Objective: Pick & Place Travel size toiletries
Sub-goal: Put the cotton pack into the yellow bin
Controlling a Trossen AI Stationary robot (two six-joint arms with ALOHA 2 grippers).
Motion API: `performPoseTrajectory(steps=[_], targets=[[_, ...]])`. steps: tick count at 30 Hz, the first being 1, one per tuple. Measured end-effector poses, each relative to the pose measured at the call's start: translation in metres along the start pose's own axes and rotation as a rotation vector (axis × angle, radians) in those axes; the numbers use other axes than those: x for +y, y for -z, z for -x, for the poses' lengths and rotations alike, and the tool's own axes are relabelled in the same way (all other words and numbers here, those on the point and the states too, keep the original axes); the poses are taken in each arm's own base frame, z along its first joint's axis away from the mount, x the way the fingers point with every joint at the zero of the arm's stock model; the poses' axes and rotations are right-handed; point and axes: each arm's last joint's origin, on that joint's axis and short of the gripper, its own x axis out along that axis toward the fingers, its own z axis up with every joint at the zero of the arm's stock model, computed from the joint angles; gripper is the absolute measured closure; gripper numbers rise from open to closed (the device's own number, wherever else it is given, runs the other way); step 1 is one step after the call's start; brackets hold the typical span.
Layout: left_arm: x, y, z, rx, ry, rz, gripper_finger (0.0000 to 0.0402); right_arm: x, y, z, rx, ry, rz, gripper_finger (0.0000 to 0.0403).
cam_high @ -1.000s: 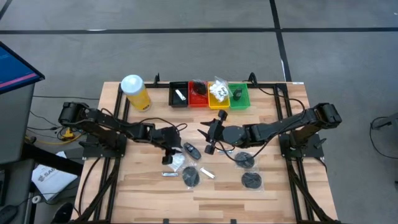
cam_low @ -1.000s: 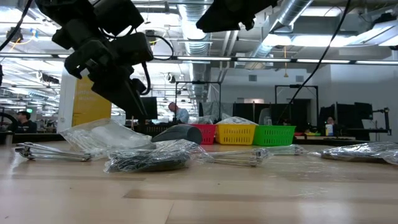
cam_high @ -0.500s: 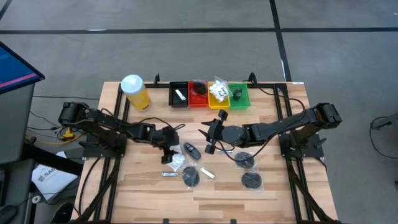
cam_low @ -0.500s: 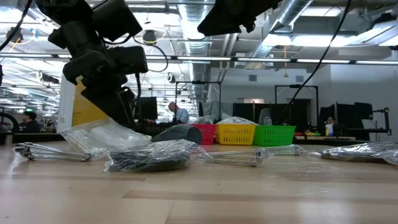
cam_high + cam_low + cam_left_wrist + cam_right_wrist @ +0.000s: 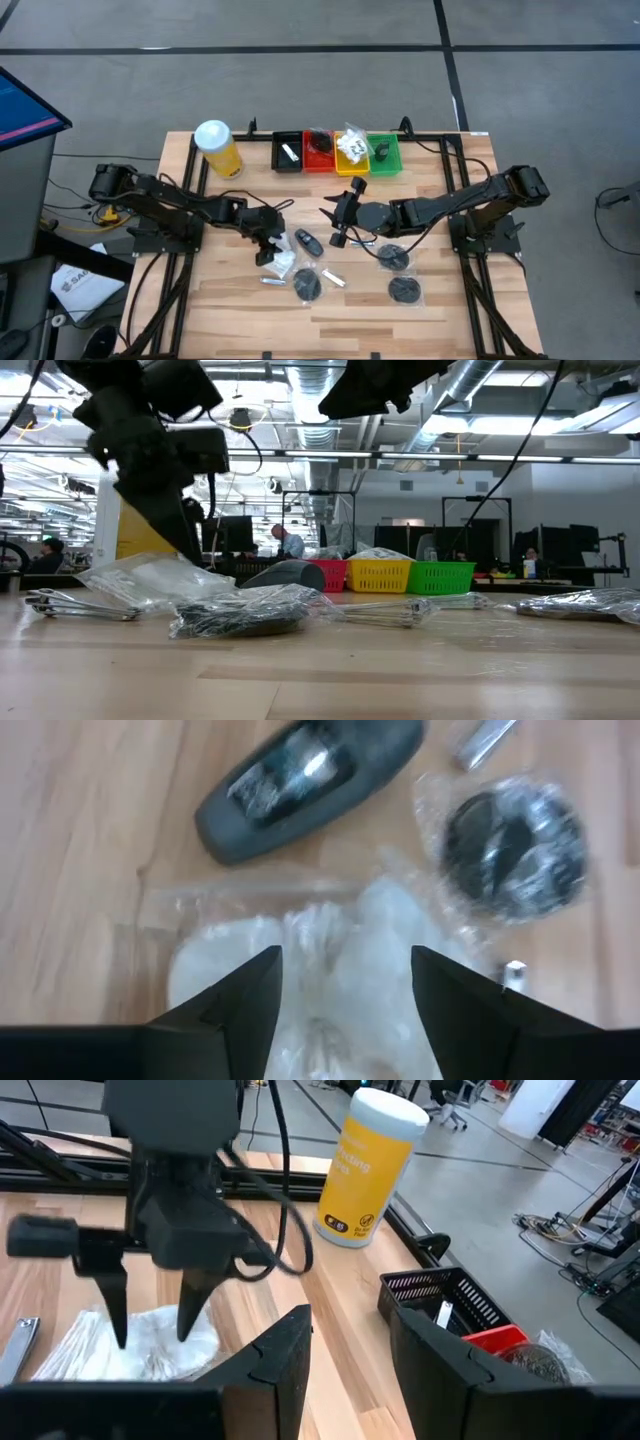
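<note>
A: Start at the white sachet (image 5: 320,970); it's your landmark. Your left hand (image 5: 345,985) hangs straight over it, fingers about half open above the crinkled plastic, holding nothing.

B: So which step?

A: My reading: you're lined up for the pick, not yet gripping. Next move calls for a straight drop, then a close on the bunched middle; the film looks slippery and may crumple out.

B: How does it lie?

A: Flat on the worktop (image 5: 230,300), long axis running across between your fingers.

B: Just past the sachet?

A: The black oval case (image 5: 305,775), lying slantwise. Beside the case, a black disc (image 5: 515,845) in clear wrap, and a silver tube (image 5: 485,740) end.

B: Right arm?

A: Right hand (image 5: 338,222) hovers beyond the sachet, toward the worktop's middle, fingers part open, nothing between them. Farthest from the sachet: the row of trays (image 5: 337,152) and the yellow canister (image 5: 217,148).
</note>
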Motion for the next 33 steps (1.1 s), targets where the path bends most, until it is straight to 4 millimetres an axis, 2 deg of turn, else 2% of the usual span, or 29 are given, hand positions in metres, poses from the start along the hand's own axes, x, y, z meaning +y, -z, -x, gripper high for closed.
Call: performPoseTrajectory(steps=[3, 9, 20, 26, 33], targets=[[-0.001, -0.001, 0.012, -0.029, 0.009, 0.005, 0.0195, 0.0, 0.001, 0.0, 0.006, 0.0, 0.004, 0.0274], [-0.003, 0.006, 0.026, 0.018, -0.001, 0.07, 0.0203, 0.0, 0.001, 0.0, 0.006, 0.0, 0.004, 0.0274], [-0.016, 0.014, 0.016, 0.074, -0.008, 0.094, 0.0205, 0.0, 0.001, 0.0, 0.007, 0.0, 0.005, 0.0274], [-0.015, 0.017, 0.015, 0.078, -0.042, 0.11, 0.0204, 0.0, 0.001, 0.0, 0.007, 0.0, 0.005, 0.0274], [-0.01, 0.028, 0.01, 0.097, -0.063, 0.168, 0.0204, 0.0, 0.001, 0.0, 0.006, 0.0, 0.005, 0.0274]])
